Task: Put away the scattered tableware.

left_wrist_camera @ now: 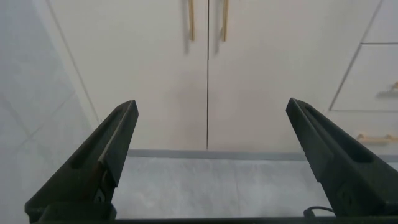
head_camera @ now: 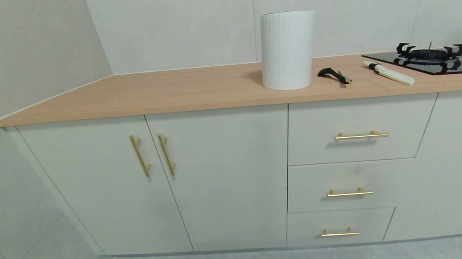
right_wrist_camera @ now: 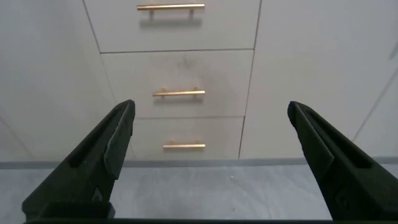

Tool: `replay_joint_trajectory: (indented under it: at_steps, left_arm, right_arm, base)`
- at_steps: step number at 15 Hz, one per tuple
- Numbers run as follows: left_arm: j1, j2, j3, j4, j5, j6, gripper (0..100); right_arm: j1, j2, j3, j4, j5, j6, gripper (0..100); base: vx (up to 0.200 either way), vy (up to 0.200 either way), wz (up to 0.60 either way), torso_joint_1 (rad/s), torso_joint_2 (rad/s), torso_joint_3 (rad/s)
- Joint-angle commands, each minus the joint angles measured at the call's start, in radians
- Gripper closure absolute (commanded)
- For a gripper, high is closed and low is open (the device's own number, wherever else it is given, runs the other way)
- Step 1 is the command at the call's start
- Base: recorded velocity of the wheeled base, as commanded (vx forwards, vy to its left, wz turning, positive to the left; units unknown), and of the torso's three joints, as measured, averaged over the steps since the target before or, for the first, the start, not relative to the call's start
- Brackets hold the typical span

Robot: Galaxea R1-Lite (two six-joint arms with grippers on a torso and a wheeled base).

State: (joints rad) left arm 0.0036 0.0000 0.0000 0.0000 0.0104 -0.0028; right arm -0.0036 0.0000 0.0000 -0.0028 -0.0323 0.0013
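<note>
Okay, left pincer (left_wrist_camera: 210, 112): two dark matte wedge-shaped fingers spread wide, nothing between them. Straight ahead of it are the pale flat cabinet doors (left_wrist_camera: 261, 81); their seam runs in the gap between its fingers, and slim brass bar handles (left_wrist_camera: 191, 22) sit either side of the seam. Smooth grey floor tiles (left_wrist_camera: 211, 186) lie between the pincer and the doors. Right pincer (right_wrist_camera: 210, 109): same dark wedge fingers, also spread wide and gripping nothing. It faces the drawer stack (right_wrist_camera: 180, 71), three flat pale fronts, each with a horizontal brass bar in line with the gap between its fingers. The tableware lies well apart from both pincers, on the wood-grain countertop (head_camera: 151, 94) above those doors and drawers. Over the drawers the right pincer faces stands an upright white ribbed canister (head_camera: 288, 50), a matte cylinder. Just beside it lies a black-handled utensil (head_camera: 333, 75), small and curved, flat on the wood. Near that lies a cream utensil (head_camera: 389, 73), long and flat with a black band near one end, angled. Past it is a glossy black glass hob (head_camera: 429, 62) with black pronged burner grates.
</note>
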Motion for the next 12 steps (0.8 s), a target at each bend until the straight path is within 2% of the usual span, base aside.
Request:
replay_joint_trajectory:
  at_steps: [1, 3, 12]
  left_arm:
    - [0.001, 0.000, 0.000, 0.000, 0.000, 0.000, 0]
    - [0.001, 0.000, 0.000, 0.000, 0.000, 0.000, 0]
    - [0.001, 0.000, 0.000, 0.000, 0.000, 0.000, 0]
  right_arm:
    - [0.001, 0.002, 0.000, 0.000, 0.000, 0.000, 0]
    - [0.001, 0.000, 0.000, 0.000, 0.000, -0.001, 0]
    - [0.001, 0.000, 0.000, 0.000, 0.002, -0.004, 0]
  base:
    - [0.200, 0.000, 0.00, 0.002, 0.00, 0.007]
    - [0.200, 0.000, 0.00, -0.002, 0.00, 0.002]
    - [0.000, 0.000, 0.00, 0.000, 0.00, 0.000]
